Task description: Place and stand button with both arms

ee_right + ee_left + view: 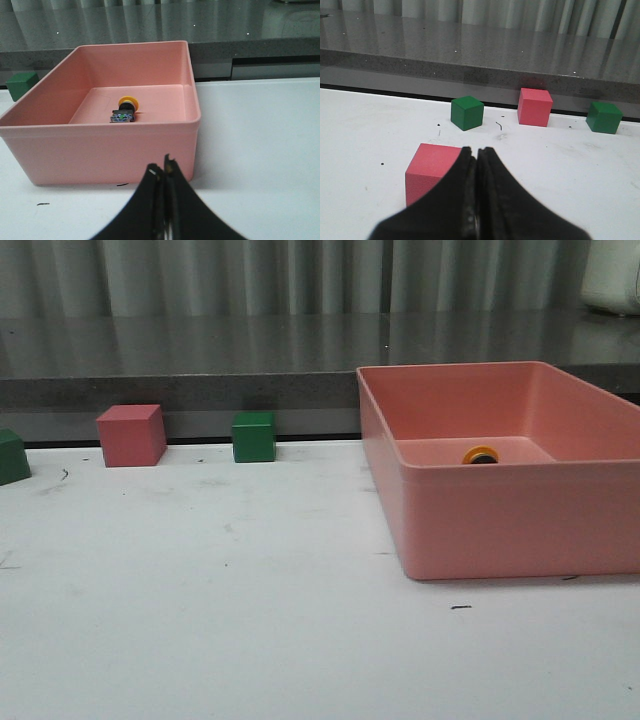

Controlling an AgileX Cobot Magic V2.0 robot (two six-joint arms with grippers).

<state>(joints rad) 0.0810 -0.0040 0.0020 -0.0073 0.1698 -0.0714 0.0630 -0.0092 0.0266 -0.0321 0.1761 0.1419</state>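
Button lies on its side on the floor of the pink bin, which sits on the right side of the white table. Yellow cap points toward the far wall, dark body w/ a bluish-green end faces the near wall. In front view only the yellow cap & a bit of the dark body peek over the bin's near rim. Nothing is touching it.

Right gripper is well above the table, just outside the bin's near wall, tips pressed together w/ no gap, holding nothing. It points toward the bin, approx level w/ the table.

Left gripper is likewise closed tight & empty, well above the left part of the table, pointing toward the far edge. A pink cube shows by its tips, slightly left; can't tell if they touch.

Further back along the far edge: a green cube, a 2nd pink cube & another green cube, all apart from each other. Neither arm shows in the front view. A grey counter runs behind the table.
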